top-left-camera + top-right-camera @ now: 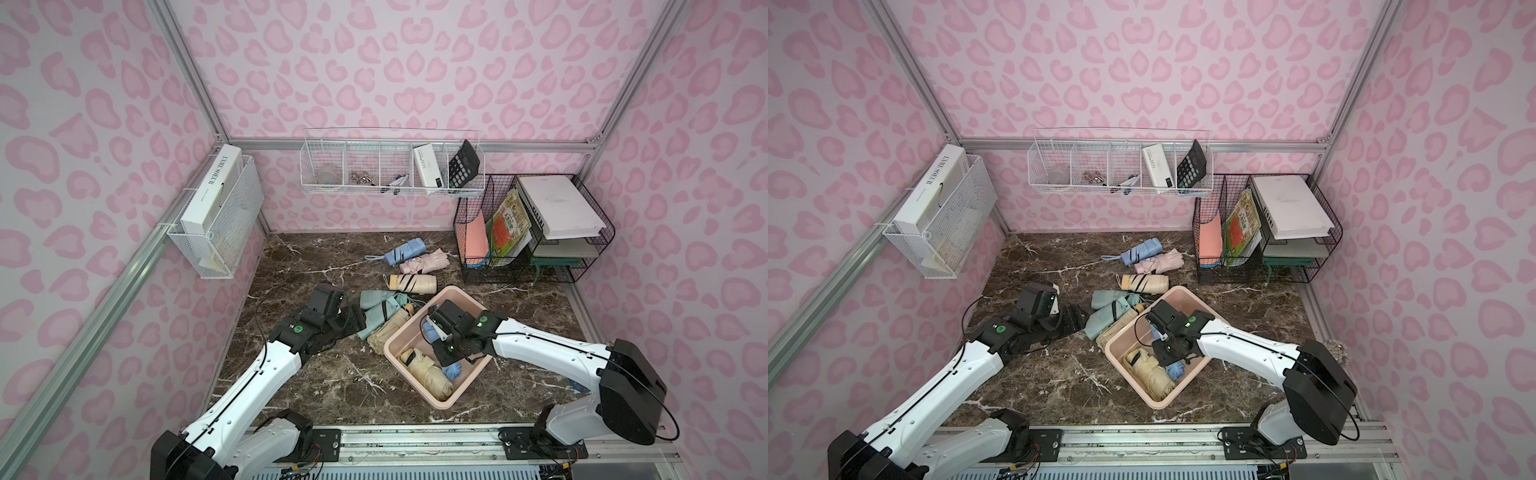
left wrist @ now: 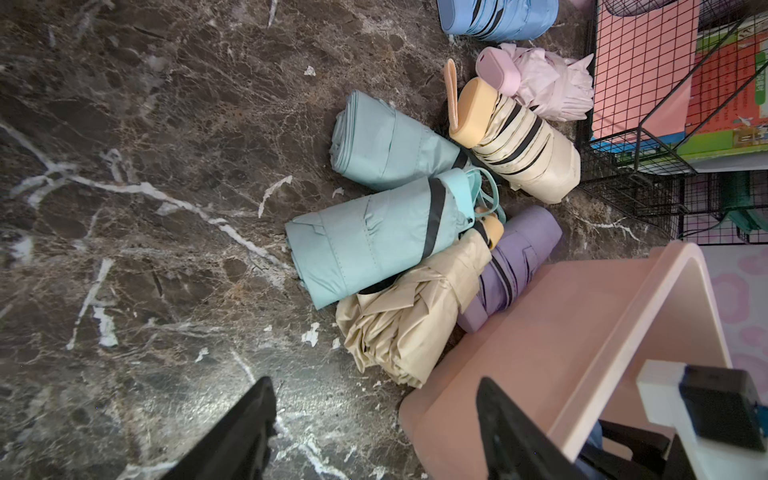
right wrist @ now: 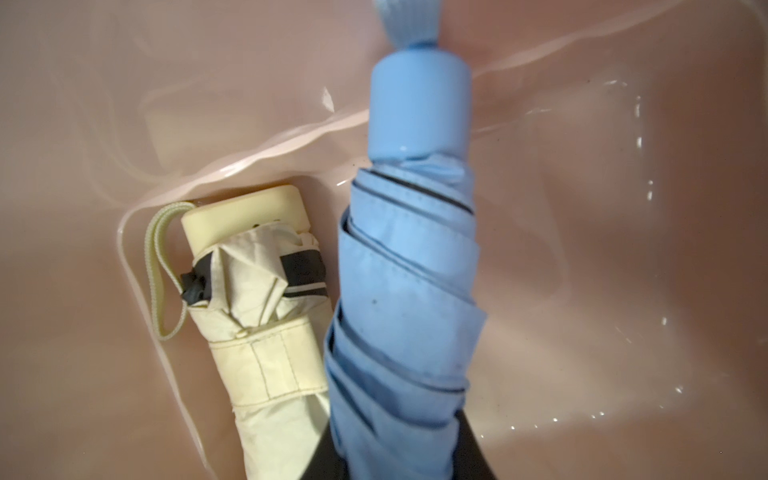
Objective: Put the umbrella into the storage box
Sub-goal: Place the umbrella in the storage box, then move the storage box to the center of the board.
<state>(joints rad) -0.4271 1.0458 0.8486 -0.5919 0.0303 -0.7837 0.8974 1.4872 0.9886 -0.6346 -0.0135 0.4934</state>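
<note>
Blue umbrella was inside the storage box, lower centre of both top views, and the right tool was clamped tight around its folded canopy! Touching it on one side lay a cream umbrella, flat on the box floor. Over to the left of the box in both top views, the left tool hung with its jaws wide apart, gripping nothing, above the marble desk. A mint umbrella lay near it, just outside the box.
</note>
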